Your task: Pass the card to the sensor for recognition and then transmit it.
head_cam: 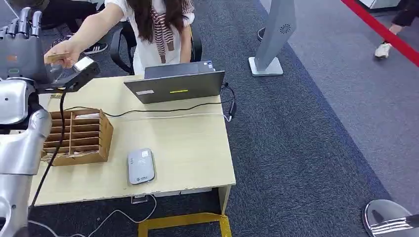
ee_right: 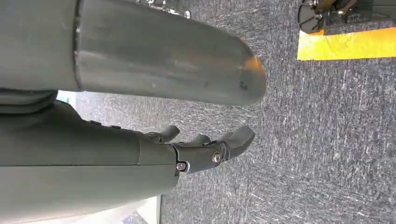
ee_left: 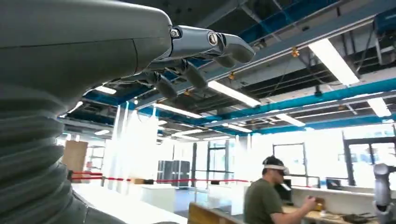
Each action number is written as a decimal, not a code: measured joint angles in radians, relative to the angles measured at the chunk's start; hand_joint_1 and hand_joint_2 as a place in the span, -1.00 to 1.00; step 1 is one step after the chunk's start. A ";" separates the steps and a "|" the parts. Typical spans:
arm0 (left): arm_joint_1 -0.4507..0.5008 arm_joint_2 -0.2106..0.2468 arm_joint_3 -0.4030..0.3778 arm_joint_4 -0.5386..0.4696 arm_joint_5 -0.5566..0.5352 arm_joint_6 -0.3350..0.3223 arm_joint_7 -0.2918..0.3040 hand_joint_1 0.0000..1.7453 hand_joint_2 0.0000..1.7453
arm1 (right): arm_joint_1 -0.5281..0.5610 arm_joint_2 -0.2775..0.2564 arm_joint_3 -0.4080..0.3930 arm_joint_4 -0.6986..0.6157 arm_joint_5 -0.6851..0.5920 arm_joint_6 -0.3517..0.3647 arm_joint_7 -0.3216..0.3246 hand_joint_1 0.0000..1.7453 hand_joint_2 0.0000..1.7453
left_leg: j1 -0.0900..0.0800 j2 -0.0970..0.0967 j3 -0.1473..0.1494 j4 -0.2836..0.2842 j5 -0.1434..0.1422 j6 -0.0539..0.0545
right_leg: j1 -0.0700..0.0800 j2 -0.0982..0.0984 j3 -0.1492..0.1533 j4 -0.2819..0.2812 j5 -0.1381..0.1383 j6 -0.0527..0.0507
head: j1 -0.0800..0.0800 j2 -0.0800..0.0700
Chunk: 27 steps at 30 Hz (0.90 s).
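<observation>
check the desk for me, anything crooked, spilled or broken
Nothing spilled or visibly broken. The wooden slotted box sits slightly askew to the table edge, and the grey device lies a little rotated near the front edge. A person's hand holds the card by the raised left hand.

Pale matt wood-laminate desk (head_cam: 188, 148), smooth. Brown corrugated-cardboard sorting box (head_cam: 79, 137), dull and rough-edged. Small tan card (head_cam: 58, 57), paper-like, matt. Grey plastic reader pad (head_cam: 141, 166), smooth with a slight sheen. Grey laptop (head_cam: 175, 85) with satin lid. Dark blue-grey carpet floor (head_cam: 306, 143), coarse and fibrous. Brushed silver metal left arm (head_cam: 20, 143), glossy; dark matt plastic left hand (head_cam: 20, 44); right hand (ee_right: 205, 149) dark and smooth, with bright metal screws.
</observation>
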 joint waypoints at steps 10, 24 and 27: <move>0.274 0.002 0.008 -0.303 0.105 0.005 -0.103 -1.00 1.00 | 0.003 0.000 -0.003 0.000 -0.053 -0.009 0.003 -1.00 -1.00 | -0.001 0.001 0.000 0.000 -0.001 0.001 | 0.000 0.000 0.000 0.000 -0.001 0.000 | 0.000 0.000; 0.580 0.130 0.007 -0.459 0.172 -0.151 -0.117 -1.00 1.00 | 0.016 0.000 -0.047 0.000 -0.113 -0.024 0.002 -1.00 -1.00 | 0.000 0.001 0.000 0.000 -0.002 0.001 | 0.000 0.001 -0.001 0.000 -0.002 0.000 | 0.000 0.000; 0.586 0.139 0.007 -0.448 0.158 -0.135 -0.101 -1.00 1.00 | 0.016 0.000 -0.047 0.000 -0.115 -0.021 0.002 -1.00 -1.00 | 0.000 0.001 0.000 0.000 -0.002 0.001 | 0.000 0.001 -0.001 0.000 -0.002 0.000 | 0.000 0.000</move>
